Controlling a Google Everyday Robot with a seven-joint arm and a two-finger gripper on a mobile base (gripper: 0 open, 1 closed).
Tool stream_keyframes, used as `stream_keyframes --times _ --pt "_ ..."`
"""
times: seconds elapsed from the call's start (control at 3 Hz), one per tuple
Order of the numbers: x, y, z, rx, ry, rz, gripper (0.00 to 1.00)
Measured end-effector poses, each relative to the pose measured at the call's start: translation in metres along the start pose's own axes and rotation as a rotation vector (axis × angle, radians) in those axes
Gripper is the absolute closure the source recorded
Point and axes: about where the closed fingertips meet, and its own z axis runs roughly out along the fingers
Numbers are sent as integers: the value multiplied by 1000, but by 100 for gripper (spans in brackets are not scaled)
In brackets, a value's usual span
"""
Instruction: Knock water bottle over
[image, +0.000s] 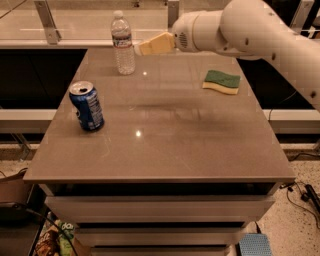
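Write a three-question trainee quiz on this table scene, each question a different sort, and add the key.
1. True or false: the water bottle stands upright near the far edge of the table.
2. Fill in: the top face of the sponge is ____.
3. Pick one: the tool is (a) lying on the table top, (b) in the air close beside the water bottle's upper part, (c) pressed onto the sponge.

Key: 1 true; 2 green; 3 b.
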Motion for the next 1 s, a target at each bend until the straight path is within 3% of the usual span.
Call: stream_keyframes --times 0.33,1.0 --pt "2 6 29 -42 5 10 0" --pt "0 16 77 -58 -60 45 0"
